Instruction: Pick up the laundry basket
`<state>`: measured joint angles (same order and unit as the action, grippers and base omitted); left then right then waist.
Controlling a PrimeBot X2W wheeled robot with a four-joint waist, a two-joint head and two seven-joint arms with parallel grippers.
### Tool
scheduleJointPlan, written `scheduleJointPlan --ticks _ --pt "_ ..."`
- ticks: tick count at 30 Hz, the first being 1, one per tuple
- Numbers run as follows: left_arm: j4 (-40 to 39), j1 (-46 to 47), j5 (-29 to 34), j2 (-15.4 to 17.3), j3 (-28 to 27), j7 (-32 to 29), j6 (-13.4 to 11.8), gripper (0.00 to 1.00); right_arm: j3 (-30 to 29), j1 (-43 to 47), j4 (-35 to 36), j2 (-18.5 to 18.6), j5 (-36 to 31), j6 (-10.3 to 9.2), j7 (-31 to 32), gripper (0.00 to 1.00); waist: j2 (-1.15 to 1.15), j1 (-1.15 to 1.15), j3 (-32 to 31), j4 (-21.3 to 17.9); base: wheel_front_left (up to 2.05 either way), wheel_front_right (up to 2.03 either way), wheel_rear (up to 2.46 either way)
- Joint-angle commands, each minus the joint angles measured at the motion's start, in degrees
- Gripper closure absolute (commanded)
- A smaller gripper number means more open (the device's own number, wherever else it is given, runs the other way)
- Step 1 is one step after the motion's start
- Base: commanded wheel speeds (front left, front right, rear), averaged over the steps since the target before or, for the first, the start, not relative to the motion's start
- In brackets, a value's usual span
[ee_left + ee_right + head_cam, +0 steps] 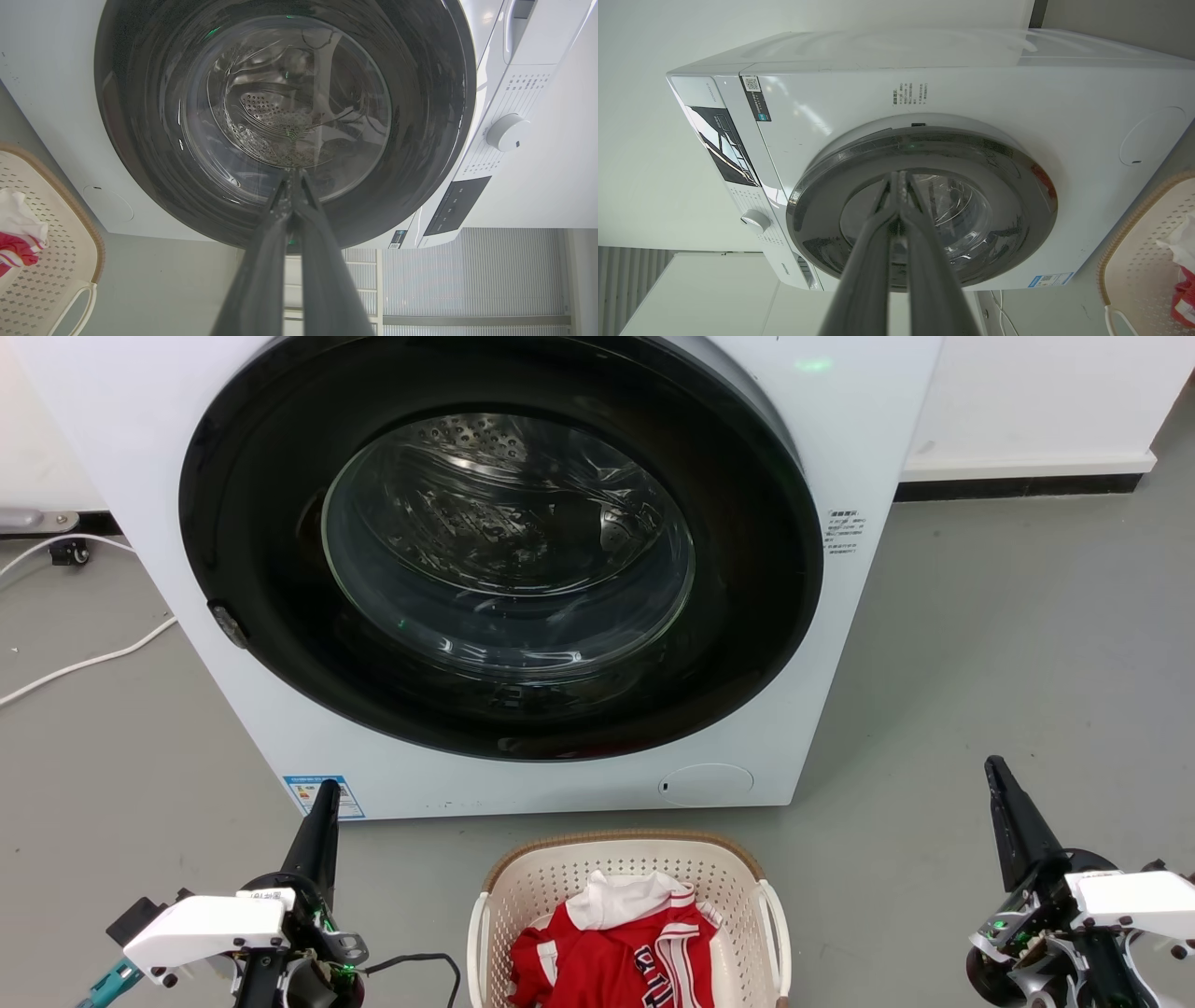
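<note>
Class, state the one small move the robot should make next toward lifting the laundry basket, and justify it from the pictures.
Probably bring the left gripper and right gripper inward toward the side handles. Both are shut, aimed at the washing machine, well apart from the laundry basket standing on the floor between them.

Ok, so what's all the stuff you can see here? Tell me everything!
washing machine: one, white and black, behind the basket.
laundry basket: one, cream with a brown rim, on the floor in front of the machine.
clothes: one bundle, red and white, inside the basket.
cable: one, white, on the grey floor left of the machine.
left end effector: one, dark fingers shut, lower left, holding nothing.
right end effector: one, dark fingers shut, lower right, holding nothing.
</note>
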<state>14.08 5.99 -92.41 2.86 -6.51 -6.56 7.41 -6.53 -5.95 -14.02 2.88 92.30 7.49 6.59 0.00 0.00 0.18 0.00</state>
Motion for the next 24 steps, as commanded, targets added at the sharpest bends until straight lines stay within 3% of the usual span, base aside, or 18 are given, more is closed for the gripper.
scheduleJointPlan --ticks 1,24 --pt "-0.21 0.50 0.04 -0.02 -0.09 -0.07 0.22 1.00 0.04 -0.68 -0.02 -0.01 0.19 0.00 0.01 1.00 0.00 0.00 0.00 0.00 0.00 0.00 0.00" --pt "-0.21 0.51 0.04 -0.02 -0.08 -0.07 0.22 1.00 0.04 -0.68 -0.02 -0.01 0.20 0.00 0.01 1.00 0.00 0.00 0.00 0.00 0.00 0.00 0.00"
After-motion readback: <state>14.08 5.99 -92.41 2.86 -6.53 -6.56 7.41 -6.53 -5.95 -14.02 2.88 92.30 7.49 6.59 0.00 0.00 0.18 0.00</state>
